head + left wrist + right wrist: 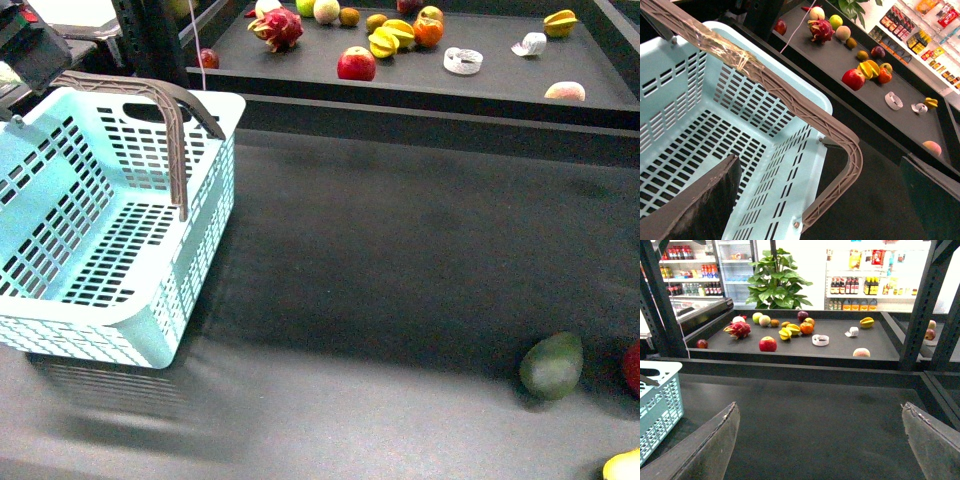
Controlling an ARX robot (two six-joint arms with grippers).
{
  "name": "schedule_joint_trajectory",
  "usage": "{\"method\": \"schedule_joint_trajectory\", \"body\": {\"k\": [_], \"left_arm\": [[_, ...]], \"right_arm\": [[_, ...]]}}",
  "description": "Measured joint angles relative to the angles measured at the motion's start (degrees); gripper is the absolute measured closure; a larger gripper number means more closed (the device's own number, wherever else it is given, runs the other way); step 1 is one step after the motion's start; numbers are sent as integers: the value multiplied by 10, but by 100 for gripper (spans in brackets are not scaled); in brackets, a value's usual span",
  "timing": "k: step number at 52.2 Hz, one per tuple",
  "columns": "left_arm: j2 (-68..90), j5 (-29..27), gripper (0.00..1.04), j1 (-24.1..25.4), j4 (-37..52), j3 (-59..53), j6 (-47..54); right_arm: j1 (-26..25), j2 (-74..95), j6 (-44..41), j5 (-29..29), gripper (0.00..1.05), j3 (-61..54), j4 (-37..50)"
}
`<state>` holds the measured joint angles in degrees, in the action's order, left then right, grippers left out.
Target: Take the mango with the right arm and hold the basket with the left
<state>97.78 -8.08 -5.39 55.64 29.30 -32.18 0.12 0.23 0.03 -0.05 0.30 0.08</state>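
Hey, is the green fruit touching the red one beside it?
Apart. Front view shows bare table between the green fruit and the red fruit.

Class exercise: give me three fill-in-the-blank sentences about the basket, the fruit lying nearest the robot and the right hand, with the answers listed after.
1. The turquoise basket has ____ inside it.
2. The dull oval fruit, lying on the near surface well apart from the basket, is ____ in colour.
3. The right hand has its fingers spread wide with nothing between them, so it is ____.

Missing words: nothing; green; open.
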Motion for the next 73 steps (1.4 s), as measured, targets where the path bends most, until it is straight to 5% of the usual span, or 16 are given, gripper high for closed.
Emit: {"method": "schedule_joint_trajectory", "body": {"k": [17,52,73], "left_arm": [[129,40,6,17,-17,139,-72],[264,26,6,18,-88,316,-103],[264,-5,73,-16,-205,353,-122]], "right_arm": [[0,0,0,0,8,0,0],[0,0,0,0,8,0,0],[0,0,0,0,8,0,0]]}}
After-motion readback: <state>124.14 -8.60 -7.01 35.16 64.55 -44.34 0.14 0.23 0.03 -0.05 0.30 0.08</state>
